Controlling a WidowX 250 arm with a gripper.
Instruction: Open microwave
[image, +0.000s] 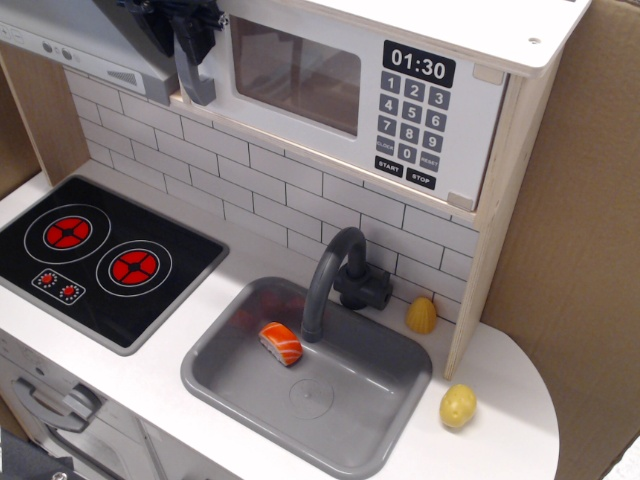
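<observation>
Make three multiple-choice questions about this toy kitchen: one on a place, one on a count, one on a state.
1. Where is the salmon sushi?
A. on the stovetop
B. in the sink
C. inside the microwave

2. How many big red rings does the stovetop show?
A. two
B. three
C. four

3. How is the microwave door?
A. wide open
B. taken off
C. shut

Answers:
1. B, the sushi lies on the grey sink floor beside the tap.
2. A, two big red rings show, left and right.
3. C, the door sits flush, with the hand at the handle.
</observation>
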